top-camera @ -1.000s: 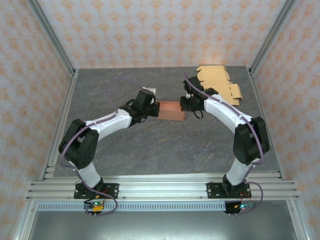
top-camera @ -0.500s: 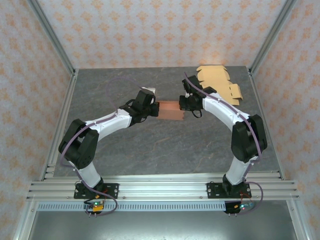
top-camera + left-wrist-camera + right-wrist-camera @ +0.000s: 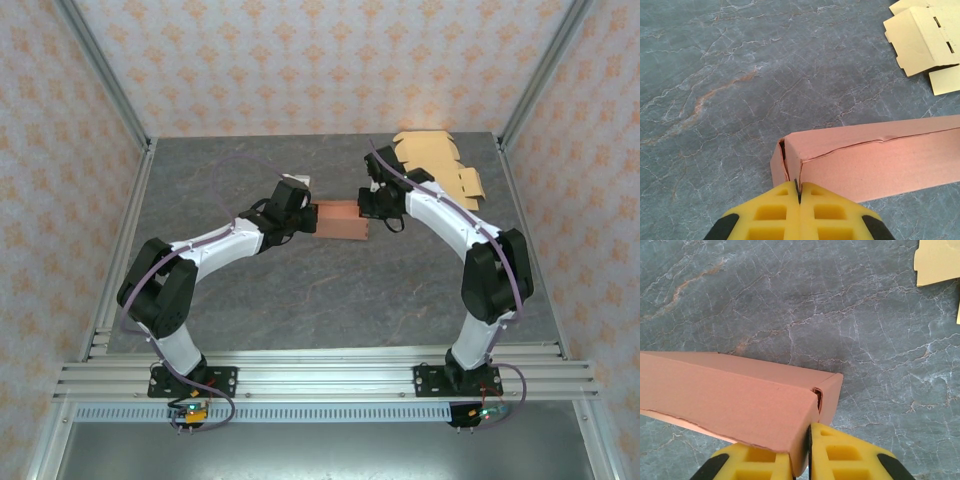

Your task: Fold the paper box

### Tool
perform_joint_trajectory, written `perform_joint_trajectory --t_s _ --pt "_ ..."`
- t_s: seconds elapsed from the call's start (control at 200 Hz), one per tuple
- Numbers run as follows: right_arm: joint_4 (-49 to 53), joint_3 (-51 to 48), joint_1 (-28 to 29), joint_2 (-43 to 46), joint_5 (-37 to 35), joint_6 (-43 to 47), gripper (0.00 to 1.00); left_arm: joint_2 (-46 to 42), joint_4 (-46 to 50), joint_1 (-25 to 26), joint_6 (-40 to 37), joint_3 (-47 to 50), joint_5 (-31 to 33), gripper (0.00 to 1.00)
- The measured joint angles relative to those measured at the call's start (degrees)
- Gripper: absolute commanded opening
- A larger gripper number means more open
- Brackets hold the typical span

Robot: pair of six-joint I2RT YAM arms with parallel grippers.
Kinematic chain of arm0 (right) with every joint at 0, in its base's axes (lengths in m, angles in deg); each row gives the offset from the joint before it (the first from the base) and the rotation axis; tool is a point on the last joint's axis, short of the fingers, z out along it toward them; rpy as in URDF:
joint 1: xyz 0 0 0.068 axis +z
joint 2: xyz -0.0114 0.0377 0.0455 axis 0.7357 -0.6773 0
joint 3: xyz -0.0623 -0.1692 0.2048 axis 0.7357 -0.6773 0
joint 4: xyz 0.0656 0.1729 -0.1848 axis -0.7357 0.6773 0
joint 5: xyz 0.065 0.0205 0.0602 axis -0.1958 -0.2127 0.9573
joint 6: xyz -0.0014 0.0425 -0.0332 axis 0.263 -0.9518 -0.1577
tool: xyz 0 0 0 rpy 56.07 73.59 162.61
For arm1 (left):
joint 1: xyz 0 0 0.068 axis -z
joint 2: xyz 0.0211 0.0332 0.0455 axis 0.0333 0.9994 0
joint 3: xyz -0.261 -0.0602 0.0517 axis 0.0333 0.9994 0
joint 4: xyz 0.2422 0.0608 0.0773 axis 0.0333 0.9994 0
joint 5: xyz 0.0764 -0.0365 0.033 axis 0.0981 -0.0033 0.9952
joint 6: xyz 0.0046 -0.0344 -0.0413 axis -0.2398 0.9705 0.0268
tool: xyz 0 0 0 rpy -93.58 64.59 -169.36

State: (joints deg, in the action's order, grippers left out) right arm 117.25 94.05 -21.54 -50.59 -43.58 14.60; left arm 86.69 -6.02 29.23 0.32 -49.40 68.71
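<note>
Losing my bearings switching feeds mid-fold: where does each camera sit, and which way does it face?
Top external: fixed above and behind the robot, looking down on the table; both arms show, meeting at the paper box.
Left wrist: mounted behind the left gripper, facing past it at one box end; its yellow fingers show.
Right wrist: mounted behind the right gripper, facing the other end; yellow fingers show.
Shared: both wrist views catch the box and the flat cardboard blanks.

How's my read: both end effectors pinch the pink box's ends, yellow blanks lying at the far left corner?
Wrong corner: the yellow blanks lie far right, per the top external view. The left end effector and right end effector do pinch the ends of the pink box.
</note>
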Motion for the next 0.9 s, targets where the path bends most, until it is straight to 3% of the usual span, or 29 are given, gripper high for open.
perform_joint_trajectory --t_s 0.896 --pt "0.7 0.6 -0.1 -2.1 -0.3 0.9 0.15 -0.1 -0.9 0.0 0.8 0.8 0.2 0.01"
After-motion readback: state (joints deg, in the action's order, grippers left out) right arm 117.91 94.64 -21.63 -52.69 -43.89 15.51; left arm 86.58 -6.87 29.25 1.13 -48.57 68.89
